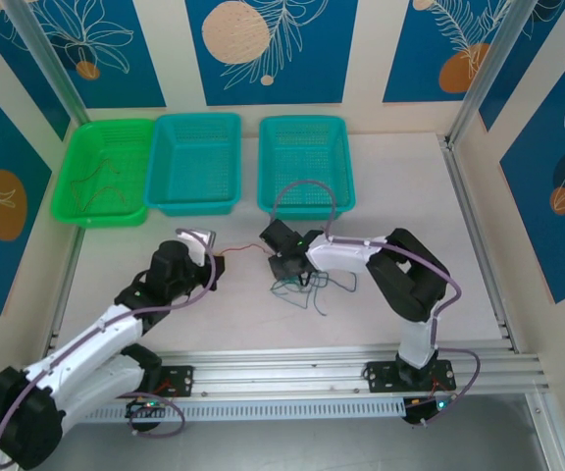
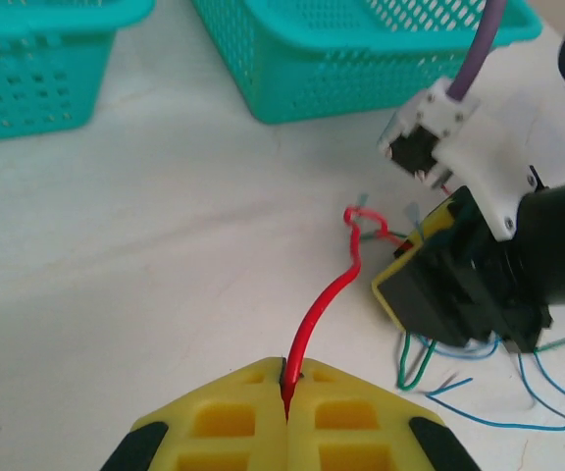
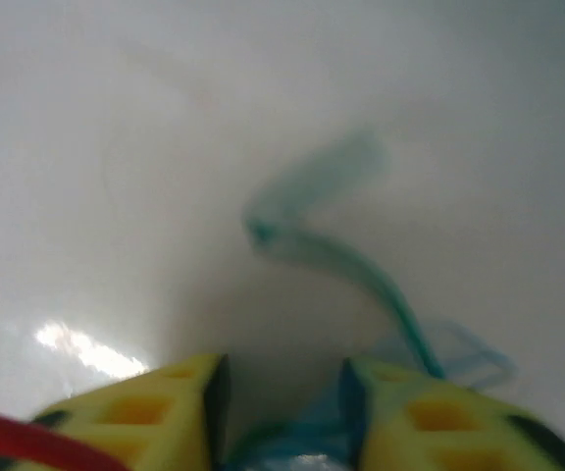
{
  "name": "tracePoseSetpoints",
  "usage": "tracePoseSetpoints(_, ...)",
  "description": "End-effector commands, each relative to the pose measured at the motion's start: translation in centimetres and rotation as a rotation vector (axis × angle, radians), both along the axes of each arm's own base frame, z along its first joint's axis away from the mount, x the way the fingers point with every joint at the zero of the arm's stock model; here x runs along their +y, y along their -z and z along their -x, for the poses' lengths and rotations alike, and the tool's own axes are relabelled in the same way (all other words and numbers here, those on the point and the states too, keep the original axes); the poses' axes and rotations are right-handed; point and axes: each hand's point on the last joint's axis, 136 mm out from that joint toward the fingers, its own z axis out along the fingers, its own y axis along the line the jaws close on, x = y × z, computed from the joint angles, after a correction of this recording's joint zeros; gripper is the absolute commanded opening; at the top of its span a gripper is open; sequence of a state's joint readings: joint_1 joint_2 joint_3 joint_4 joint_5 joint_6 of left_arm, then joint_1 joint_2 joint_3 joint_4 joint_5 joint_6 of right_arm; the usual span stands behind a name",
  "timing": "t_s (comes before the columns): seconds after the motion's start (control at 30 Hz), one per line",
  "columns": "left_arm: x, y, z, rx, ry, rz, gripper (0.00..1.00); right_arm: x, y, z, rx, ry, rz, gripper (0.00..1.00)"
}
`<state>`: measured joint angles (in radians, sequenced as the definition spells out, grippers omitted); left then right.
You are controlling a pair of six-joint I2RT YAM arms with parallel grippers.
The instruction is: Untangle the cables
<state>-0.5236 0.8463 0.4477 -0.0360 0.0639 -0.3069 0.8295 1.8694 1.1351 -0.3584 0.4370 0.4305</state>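
Observation:
My left gripper (image 2: 287,378) is shut on the end of a red cable (image 2: 327,299). That cable runs across the white table to a curl beside the right arm's head. In the top view the left gripper (image 1: 212,263) sits left of centre and the red cable (image 1: 243,253) stretches right toward the right gripper (image 1: 287,265). The right gripper points down over a tangle of green, blue and dark cables (image 1: 307,289). In the right wrist view its jaws (image 3: 282,392) stand apart, with blurred blue-green wire low in the gap and a green cable (image 3: 361,265) curling ahead.
A green basket (image 1: 106,125) at the back left has thin wires in it. Two teal baskets (image 1: 199,118) (image 1: 302,121) stand beside it along the back. An aluminium rail (image 1: 292,363) runs along the near edge. Frame posts stand at both back corners.

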Motion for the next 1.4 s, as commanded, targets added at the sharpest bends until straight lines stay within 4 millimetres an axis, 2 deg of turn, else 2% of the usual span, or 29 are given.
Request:
tracePoseSetpoints(0.0,2.6,-2.3,-0.4,-0.075,-0.106,-0.051,0.0,-4.6,1.0,-0.2,0.04,0.167,0.084,0.26)
tracePoseSetpoints(0.1,5.8,-4.2,-0.6,-0.118,-0.252,-0.069,0.0,-7.7,1.6,0.7,0.082,0.27,0.094,0.27)
tracePoseSetpoints(0.27,10.1,-6.7,-0.3,-0.151,-0.441,-0.069,0.0,-12.6,2.4,2.3,0.138,0.415,0.104,0.4)
tracePoseSetpoints(0.37,11.6,-7.8,-0.1,-0.167,-0.502,-0.056,0.0,-14.4,2.3,2.8,0.143,0.471,0.081,0.45)
tracePoseSetpoints(0.5,11.9,-9.5,-0.2,-0.185,-0.508,-0.029,0.0,-15.6,1.9,2.9,0.15,0.503,0.039,0.51)
tracePoseSetpoints(0.7,11.1,-13.0,-1.7,-0.227,-0.479,0.017,0.0,-14.5,0.0,2.3,0.118,0.451,-0.049,0.51)
tracePoseSetpoints(0.8,10.9,-15.5,-3.2,-0.26,-0.477,0.032,0.0,-12.5,-1.7,2.0,0.109,0.369,-0.144,0.56)
tracePoseSetpoints(0.9,11.1,-18.4,-4.7,-0.302,-0.478,0.037,0.0,-10.5,-4.2,2.1,0.087,0.297,-0.234,0.62)
tracePoseSetpoints(1.1,13.0,-25.0,-7.7,-0.366,-0.498,0.103,0.0,-8.4,-8.5,2.6,0.069,0.207,-0.377,0.79)
tracePoseSetpoints(1.13,13.2,-25.9,-8.1,-0.371,-0.492,0.121,0.0,-8.4,-8.8,2.8,0.064,0.198,-0.386,0.86)
tracePoseSetpoints(1.17,13.4,-26.8,-8.5,-0.377,-0.487,0.137,0.0,-8.4,-9.3,2.8,0.055,0.195,-0.393,0.99)
tracePoseSetpoints(1.27,14.6,-28.5,-9.7,-0.395,-0.518,0.144,0.0,-8.4,-10.1,2.8,0.045,0.194,-0.413,1.0)
tracePoseSetpoints(1.37,16.9,-29.8,-10.7,-0.42,-0.587,0.127,0.0,-8.4,-10.9,2.9,0.035,0.191,-0.431,1.0)
